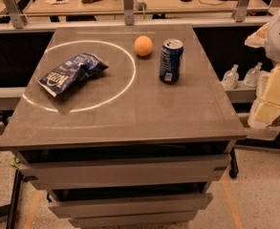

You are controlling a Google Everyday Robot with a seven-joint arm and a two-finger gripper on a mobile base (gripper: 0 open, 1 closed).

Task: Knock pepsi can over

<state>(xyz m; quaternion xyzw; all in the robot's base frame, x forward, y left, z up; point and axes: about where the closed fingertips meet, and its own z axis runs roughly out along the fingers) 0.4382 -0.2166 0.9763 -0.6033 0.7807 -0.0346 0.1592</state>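
Camera view: pepsi can (171,61) stands upright on the grey worktop (144,113), about 2 to 3 o'clock from the worktop centre, silver top showing, nothing touching it. Orange (143,46) sits near the can at its 10 o'clock with a gap between them, just outside a white ring (132,75) marked on the surface. Blue chip bag (72,73) lies flat inside the ring, at 9 o'clock from the can, well apart. Hand (271,101) is off the worktop at 4 o'clock from the can, past the right edge, cream-coloured, partly cut by the frame. Spread or pressed together: cannot tell. Two clear bottles (231,76) stand on a low ledge between worktop and hand. Drawer fronts (125,171) under the worktop sit slightly pulled out.
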